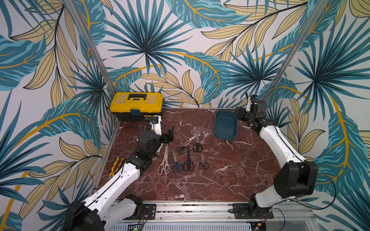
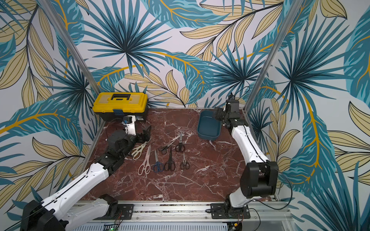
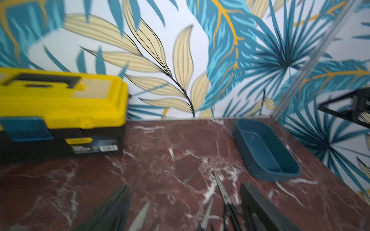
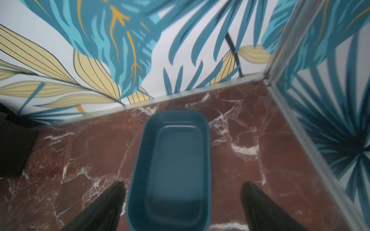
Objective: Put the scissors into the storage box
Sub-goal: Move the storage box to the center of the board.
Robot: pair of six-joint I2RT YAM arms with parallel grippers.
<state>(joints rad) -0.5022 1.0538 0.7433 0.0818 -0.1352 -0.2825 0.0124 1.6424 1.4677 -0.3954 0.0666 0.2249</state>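
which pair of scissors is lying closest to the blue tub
The small black-handled pair at the back right of the group, blades pointing straight away from the robot. Its tips lie nearer the storage box than any other pair's.

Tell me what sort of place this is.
Probably a staged robot test cell, not a real workshop: leaf-print wall panels on aluminium posts enclose a marble-pattern tabletop, and the left arm and right arm bolt to a front rail.

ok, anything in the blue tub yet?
Nothing seen inside: the storage box shows a bare floor in the right wrist view. Its nearest end is cut off there; in both top views its near wall hides a strip.
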